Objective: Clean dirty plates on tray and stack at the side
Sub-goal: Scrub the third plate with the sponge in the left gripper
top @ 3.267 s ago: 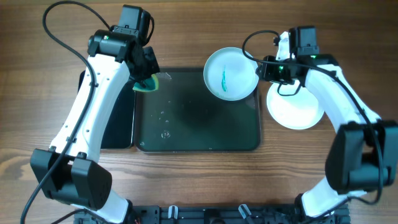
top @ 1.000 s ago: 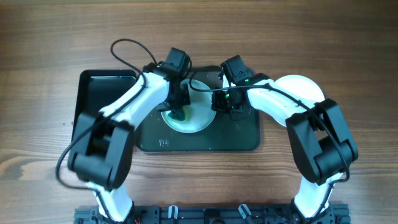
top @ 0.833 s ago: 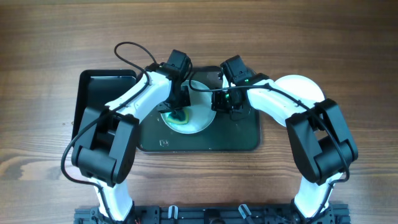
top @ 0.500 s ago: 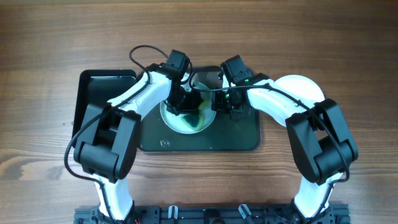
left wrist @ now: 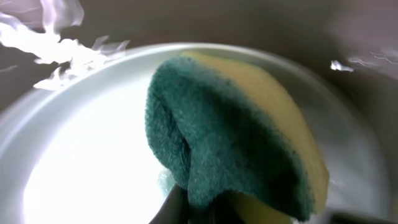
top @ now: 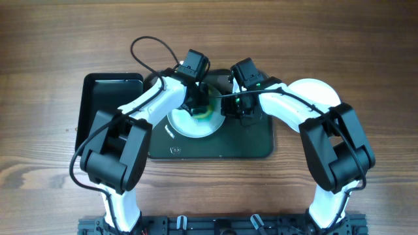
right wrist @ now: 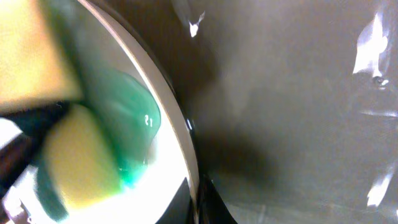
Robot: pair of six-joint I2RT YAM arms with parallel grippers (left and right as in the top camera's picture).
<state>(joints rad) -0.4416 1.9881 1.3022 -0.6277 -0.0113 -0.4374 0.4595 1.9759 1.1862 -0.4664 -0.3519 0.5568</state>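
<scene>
A white plate (top: 189,124) lies on the dark green-black tray (top: 251,143). My left gripper (top: 198,103) is shut on a green-and-yellow sponge (top: 207,111) that presses on the plate's far right part. In the left wrist view the sponge (left wrist: 230,130) covers the plate (left wrist: 81,162) above the gripper (left wrist: 205,208). My right gripper (top: 230,109) is shut on the plate's right rim. The right wrist view shows its fingers (right wrist: 196,199) pinching the rim (right wrist: 177,134), with a teal smear (right wrist: 127,118) and the sponge (right wrist: 78,168) on the plate. Another white plate (top: 320,91) lies on the wood at the right.
A narrower black tray (top: 104,98) lies against the big tray's left side. Both arms cross over the big tray's far half. Brown wood tabletop (top: 326,39) surrounds the trays. The tray floor (right wrist: 298,124) is wet and shiny.
The left gripper has dragged the sponge from the plate's left side to its far right. The teal smear is still on the plate. The right gripper has held still on the rim.
</scene>
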